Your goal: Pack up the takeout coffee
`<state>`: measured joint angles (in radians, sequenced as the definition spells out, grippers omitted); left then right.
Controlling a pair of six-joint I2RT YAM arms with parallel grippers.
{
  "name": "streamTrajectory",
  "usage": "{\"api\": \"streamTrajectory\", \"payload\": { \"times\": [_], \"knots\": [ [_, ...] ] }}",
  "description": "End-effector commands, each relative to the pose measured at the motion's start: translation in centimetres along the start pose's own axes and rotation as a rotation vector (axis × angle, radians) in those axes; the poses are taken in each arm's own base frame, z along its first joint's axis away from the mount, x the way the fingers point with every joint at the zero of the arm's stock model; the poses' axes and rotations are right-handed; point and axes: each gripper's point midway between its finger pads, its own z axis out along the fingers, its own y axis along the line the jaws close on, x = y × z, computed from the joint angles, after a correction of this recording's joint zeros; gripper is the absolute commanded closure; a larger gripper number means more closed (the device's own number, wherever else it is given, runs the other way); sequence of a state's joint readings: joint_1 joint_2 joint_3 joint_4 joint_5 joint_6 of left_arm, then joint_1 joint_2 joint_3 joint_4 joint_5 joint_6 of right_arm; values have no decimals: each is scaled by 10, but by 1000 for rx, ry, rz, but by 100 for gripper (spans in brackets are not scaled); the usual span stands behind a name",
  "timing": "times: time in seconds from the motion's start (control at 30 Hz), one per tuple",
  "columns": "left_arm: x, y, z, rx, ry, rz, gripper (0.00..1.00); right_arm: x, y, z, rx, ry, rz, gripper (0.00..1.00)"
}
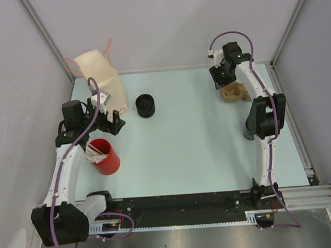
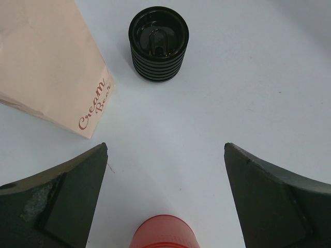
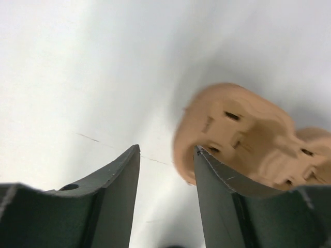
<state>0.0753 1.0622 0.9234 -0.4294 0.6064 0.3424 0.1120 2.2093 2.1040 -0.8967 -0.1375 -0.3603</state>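
— While both arms hang over the desk [image 1: 201,150], where is the coffee?

— Black cup [image 1: 145,105], upright toward the far edge, left of centre. Its lid [image 2: 158,33] is on, so the contents are hidden.

— And the bag?

— Bag [image 1: 101,83] stands in the far-left corner, just left of the black cup and apart from it. What it holds cannot be seen.

— Anything else on that side?

— Red cup [image 1: 104,156], by the left edge, nearer the front than the bag. White sticks [image 1: 93,155] poke from its mouth; too small to say what they are.

— The left gripper?

— Left gripper [image 2: 165,149], spread wide and gripping nothing, hangs between the red cup and the bag and faces the black cup.

— The right?

— Right gripper [image 3: 166,150], near the far-right corner, jaws a narrow gap apart, sits at the edge of the cardboard carrier [image 3: 243,134]. Blur hides whether a finger touches it.
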Motion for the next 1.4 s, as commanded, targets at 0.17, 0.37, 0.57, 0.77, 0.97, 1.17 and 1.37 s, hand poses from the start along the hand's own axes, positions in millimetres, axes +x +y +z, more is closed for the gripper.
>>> {"api": "streamTrajectory", "payload": {
  "times": [0.17,0.37,0.57,0.77,0.97,1.17,1.37],
  "knots": [
    [-5,0,1,14,-29,33,0,-15,11,-7,20,-14,-5,54],
    [-5,1,0,13,-29,34,1,-9,4,-2,56,12,-14,57],
    [-5,0,0,11,-29,36,1,9,1,8,46,83,-24,58],
    [-6,0,-1,10,-33,40,1,23,-7,17,30,128,9,62],
    [-5,1,0,9,-30,38,1,25,-12,15,34,130,18,65],
    [-4,1,0,8,-28,39,1,23,-8,13,23,124,8,77],
    [-4,1,0,10,-29,40,1,21,-8,11,19,119,7,89]
  ]
}}
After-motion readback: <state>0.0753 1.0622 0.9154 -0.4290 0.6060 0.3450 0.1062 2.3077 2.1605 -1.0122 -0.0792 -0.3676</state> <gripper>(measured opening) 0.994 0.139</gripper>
